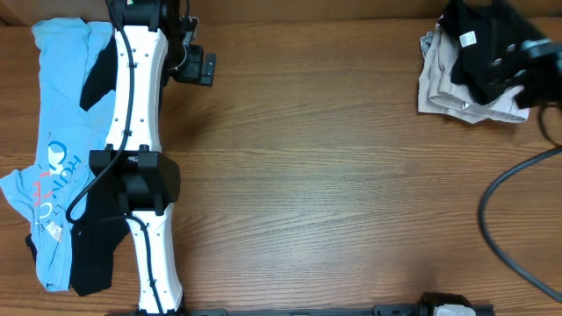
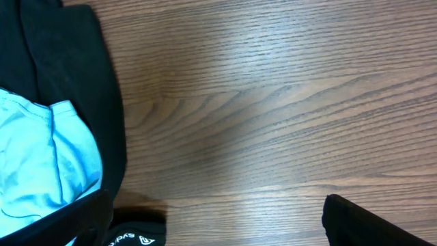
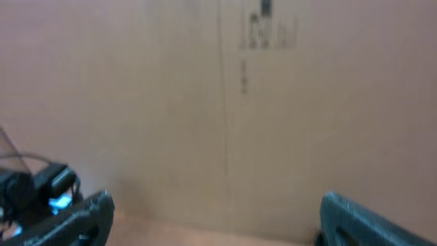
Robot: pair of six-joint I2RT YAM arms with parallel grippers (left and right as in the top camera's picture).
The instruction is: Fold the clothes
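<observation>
– Clothes (image 1: 61, 132) first: where are they?

– In two heaps, well apart. At the left edge of the table (image 1: 334, 175) a light-blue tee (image 1: 66, 53) lies stretched out over a black garment (image 1: 92, 263). In the far right corner a black T-shirt (image 1: 479, 66) with a small white tag (image 1: 468, 38) is bunched on top of a beige garment (image 1: 439, 95).

– And the grippers?

– The left gripper (image 1: 195, 61) hangs over bare wood just beside the tee, its fingers spread wide with nothing between them. The right gripper (image 1: 531, 66) is raised high, facing the cardboard wall. Its wrist camera shows the fingers wide apart and empty too. Whether it touches the cloth, I cannot tell.

– So which step is this?

– The very start, I judge. Nothing is spread on the bare middle of the table, and no fold looks made.

– What does the next move call for?

– Probably the right gripper dropping onto an edge of the black T-shirt, pinching one layer only, and drawing it to the middle. The fabric is limp, so the beige piece may drag along.
</observation>
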